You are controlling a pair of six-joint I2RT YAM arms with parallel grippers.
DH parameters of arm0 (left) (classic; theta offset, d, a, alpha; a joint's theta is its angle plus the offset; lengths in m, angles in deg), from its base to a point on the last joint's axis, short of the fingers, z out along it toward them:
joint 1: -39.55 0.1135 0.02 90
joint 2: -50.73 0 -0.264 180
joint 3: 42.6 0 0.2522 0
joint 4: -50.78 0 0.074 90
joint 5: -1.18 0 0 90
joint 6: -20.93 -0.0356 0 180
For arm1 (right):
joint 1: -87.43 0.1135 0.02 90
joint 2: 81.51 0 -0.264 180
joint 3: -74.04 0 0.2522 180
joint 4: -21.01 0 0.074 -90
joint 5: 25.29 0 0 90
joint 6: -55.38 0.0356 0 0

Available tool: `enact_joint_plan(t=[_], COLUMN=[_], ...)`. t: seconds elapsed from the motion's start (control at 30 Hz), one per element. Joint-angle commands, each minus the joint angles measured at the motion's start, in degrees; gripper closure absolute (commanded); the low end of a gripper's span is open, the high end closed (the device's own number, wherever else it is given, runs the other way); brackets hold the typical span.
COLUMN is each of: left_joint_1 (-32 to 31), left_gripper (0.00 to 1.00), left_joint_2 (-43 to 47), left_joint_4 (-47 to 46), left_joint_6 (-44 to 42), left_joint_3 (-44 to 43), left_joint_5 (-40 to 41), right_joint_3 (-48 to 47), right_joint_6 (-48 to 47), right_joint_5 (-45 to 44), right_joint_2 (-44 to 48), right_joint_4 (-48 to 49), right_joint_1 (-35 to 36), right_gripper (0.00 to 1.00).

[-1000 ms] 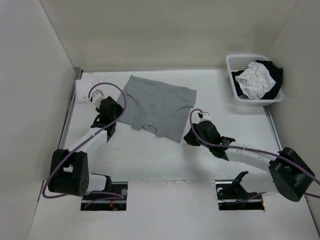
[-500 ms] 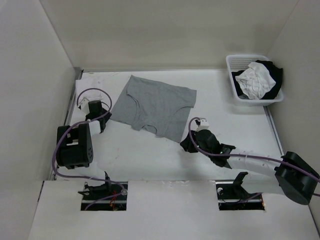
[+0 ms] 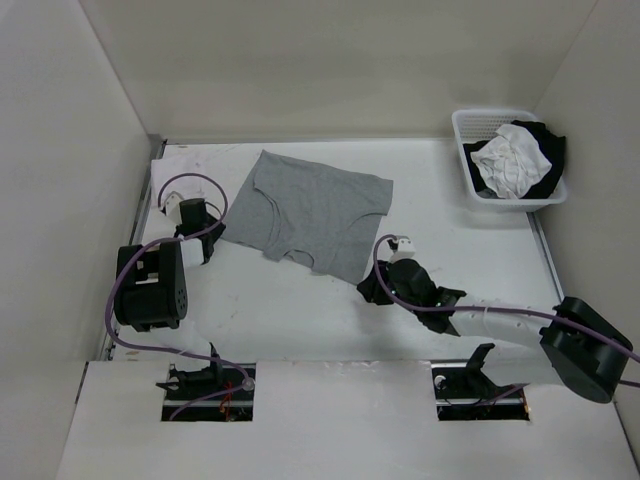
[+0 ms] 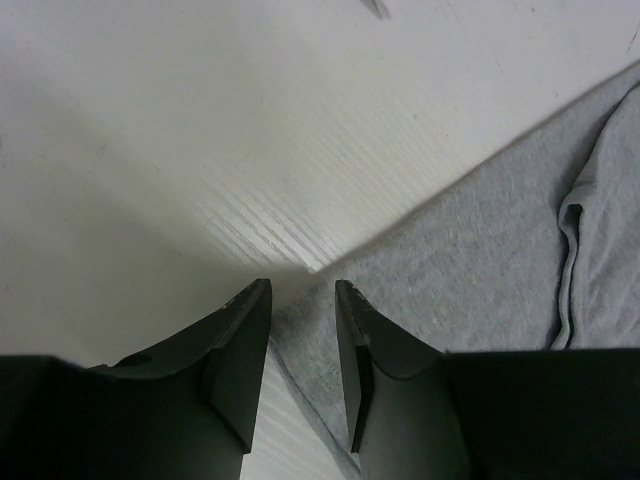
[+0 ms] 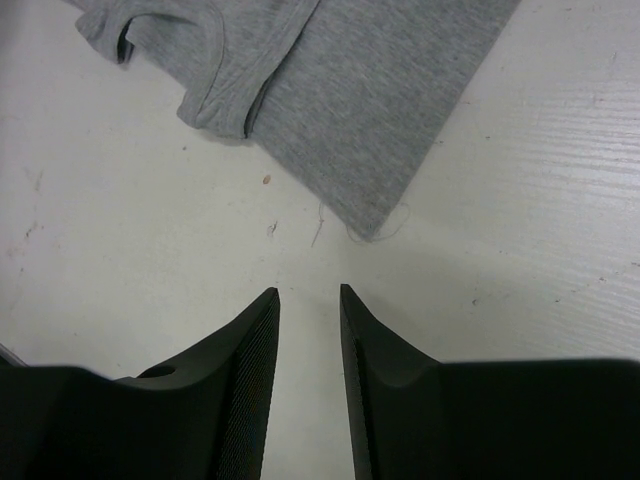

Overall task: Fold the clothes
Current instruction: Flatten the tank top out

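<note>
Left pincer (image 4: 300, 288) now at clothes (image 4: 480, 260) corner

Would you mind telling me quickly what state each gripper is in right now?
Left gripper: open, jaws parted over a corner of the grey garment.
Right gripper: open, empty, just short of another corner of it.

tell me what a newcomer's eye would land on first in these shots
The heather-grey T-shirt lies spread flat on the middle of the white table. Both grippers sit low at the edges of the T-shirt with jaws apart: the left gripper at the left corner, the right gripper over bare table just short of the near right corner. A white basket of white and black clothes sits in the far right corner.
</note>
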Motion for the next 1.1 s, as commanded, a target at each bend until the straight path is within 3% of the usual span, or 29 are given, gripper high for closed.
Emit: enact_joint_plan(t=[0.0, 0.33, 0.53, 0.97, 1.07], left_joint_1=[-0.35, -1.32, -1.15, -10.81, -11.43], left_gripper=[0.7, 0.79, 0.97, 1.0, 1.0], left_joint_2=[1.23, 2.64, 5.09, 29.17, 32.51], left_joint_4=[3.98, 6.62, 6.71, 12.33, 12.68], left_joint_6=[-0.92, -1.71, -1.01, 1.8, 2.24], left_joint_3=[1.31, 2.19, 3.06, 14.04, 16.42], left_joint_5=[-0.11, 1.47, 1.03, 1.65, 0.86], right_joint_3=[-1.43, -1.0, -1.26, -3.89, -6.08], right_joint_6=[0.23, 0.49, 2.77, 8.84, 8.58], right_joint_5=[-0.84, -1.36, -3.55, -8.65, -7.87], right_joint_2=[-0.38, 1.02, -0.82, -7.24, -9.95], right_joint_4=[3.88, 3.63, 0.47, -4.2, -4.64], right_joint_1=[0.65, 0.65, -0.49, -1.81, -3.4], right_gripper=[0.64, 0.59, 0.51, 0.49, 0.55])
